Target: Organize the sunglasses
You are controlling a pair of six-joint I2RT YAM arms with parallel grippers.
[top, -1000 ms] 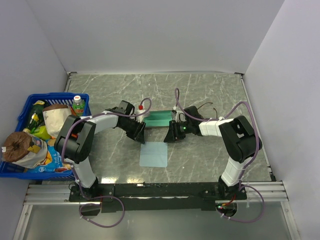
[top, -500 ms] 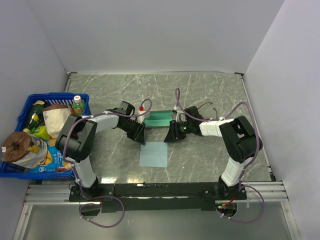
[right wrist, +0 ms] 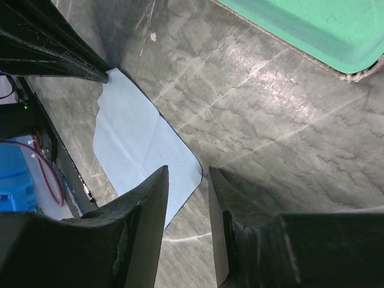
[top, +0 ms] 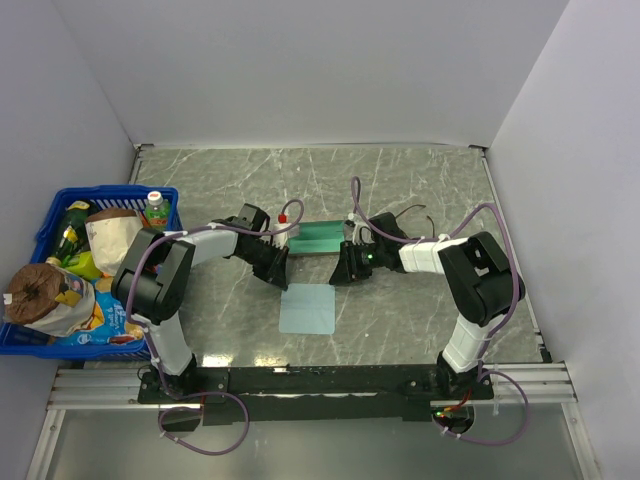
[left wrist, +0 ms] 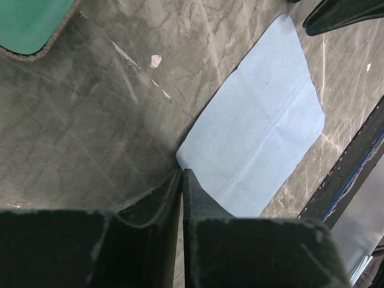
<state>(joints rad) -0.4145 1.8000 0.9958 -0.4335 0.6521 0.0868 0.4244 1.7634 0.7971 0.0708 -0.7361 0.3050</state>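
Note:
The light blue cloth (top: 307,309) lies flat in front of the open case with teal lining (top: 320,238). My left gripper (top: 277,270) is shut, its tips pinching the cloth's far left corner (left wrist: 180,162). My right gripper (top: 343,270) is open, its fingers (right wrist: 155,192) straddling the cloth's far right corner (right wrist: 195,171) just above the table. The cloth shows in the left wrist view (left wrist: 258,132) and the right wrist view (right wrist: 138,141). A thin dark shape (top: 408,213) behind the right wrist may be the sunglasses, mostly hidden.
A blue basket (top: 45,225) full of groceries and bottles stands at the left edge. The case's teal edge shows in both wrist views (left wrist: 24,24) (right wrist: 312,24). White walls close in the marble table (top: 420,310) on three sides.
Almost nothing. The left arm has shifted very slightly; both grippers stay at the cloth's far corners.

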